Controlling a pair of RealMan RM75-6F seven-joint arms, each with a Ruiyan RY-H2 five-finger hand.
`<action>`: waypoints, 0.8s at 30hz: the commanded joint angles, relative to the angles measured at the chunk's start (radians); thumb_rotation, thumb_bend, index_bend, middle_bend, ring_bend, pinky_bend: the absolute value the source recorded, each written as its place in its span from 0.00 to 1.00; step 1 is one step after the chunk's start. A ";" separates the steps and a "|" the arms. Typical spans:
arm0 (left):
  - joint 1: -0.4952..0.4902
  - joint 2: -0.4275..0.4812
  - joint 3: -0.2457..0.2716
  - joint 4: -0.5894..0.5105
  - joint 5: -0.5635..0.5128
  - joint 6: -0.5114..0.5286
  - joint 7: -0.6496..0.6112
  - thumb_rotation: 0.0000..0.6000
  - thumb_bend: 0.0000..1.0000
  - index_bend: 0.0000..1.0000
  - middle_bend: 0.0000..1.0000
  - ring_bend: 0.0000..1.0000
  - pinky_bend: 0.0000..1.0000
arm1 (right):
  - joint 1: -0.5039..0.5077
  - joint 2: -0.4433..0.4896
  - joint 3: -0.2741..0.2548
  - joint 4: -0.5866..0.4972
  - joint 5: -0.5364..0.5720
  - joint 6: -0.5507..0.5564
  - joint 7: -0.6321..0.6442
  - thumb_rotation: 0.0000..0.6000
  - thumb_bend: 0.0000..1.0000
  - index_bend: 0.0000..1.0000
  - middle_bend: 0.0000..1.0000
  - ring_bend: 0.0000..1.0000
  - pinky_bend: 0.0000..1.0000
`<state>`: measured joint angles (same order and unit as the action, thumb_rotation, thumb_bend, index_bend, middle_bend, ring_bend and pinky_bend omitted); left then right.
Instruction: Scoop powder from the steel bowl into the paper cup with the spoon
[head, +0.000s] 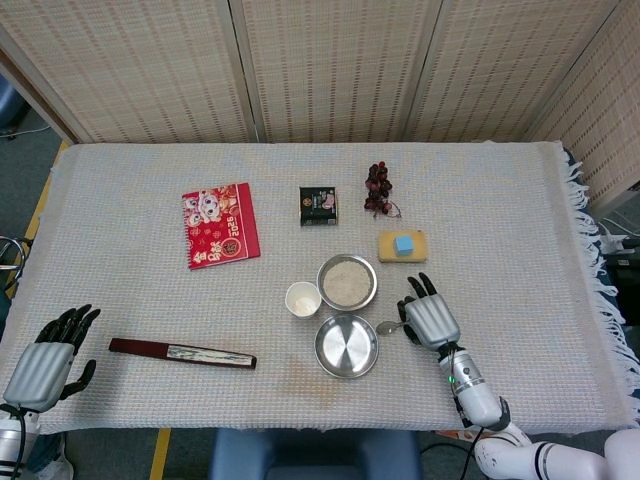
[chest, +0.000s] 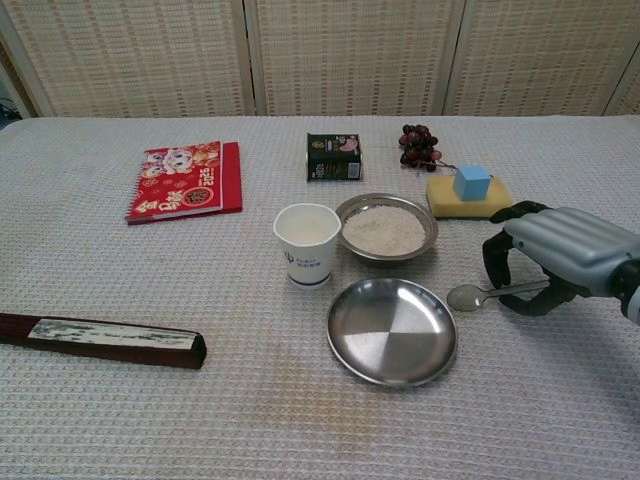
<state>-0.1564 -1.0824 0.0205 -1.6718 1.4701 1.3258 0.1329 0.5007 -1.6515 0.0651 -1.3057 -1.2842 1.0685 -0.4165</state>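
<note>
A steel bowl (chest: 387, 229) (head: 347, 281) full of white powder stands mid-table. The white paper cup (chest: 307, 243) (head: 303, 299) is just to its left. An empty steel plate (chest: 392, 330) (head: 346, 346) lies in front of them. My right hand (chest: 560, 258) (head: 428, 318) grips the handle of a metal spoon (chest: 482, 294) (head: 389, 326), lifted slightly off the cloth, its bowl pointing left just right of the plate. My left hand (head: 48, 356) hovers open over the table's near left corner, seen only in the head view.
A yellow sponge with a blue cube (chest: 469, 192) sits behind my right hand. Dark grapes (chest: 420, 144), a small dark packet (chest: 334, 157) and a red booklet (chest: 184, 179) lie further back. A long dark folded fan (chest: 100, 338) lies at the near left.
</note>
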 joint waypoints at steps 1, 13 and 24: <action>-0.001 0.000 -0.001 -0.001 -0.002 -0.001 0.001 1.00 0.46 0.00 0.00 0.00 0.13 | -0.001 -0.002 0.000 0.003 0.000 -0.001 0.000 1.00 0.35 0.90 0.53 0.09 0.00; -0.001 0.001 -0.001 -0.001 -0.004 -0.004 0.000 1.00 0.46 0.00 0.00 0.00 0.13 | -0.003 0.006 0.006 0.000 0.010 -0.005 -0.010 1.00 0.36 0.95 0.57 0.13 0.00; -0.001 -0.001 -0.002 0.000 -0.004 0.000 0.003 1.00 0.46 0.00 0.00 0.00 0.13 | -0.003 0.006 0.010 0.007 0.019 -0.016 -0.002 1.00 0.37 0.97 0.59 0.14 0.00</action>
<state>-0.1569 -1.0830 0.0185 -1.6718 1.4661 1.3264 0.1360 0.4976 -1.6448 0.0751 -1.2984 -1.2653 1.0524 -0.4183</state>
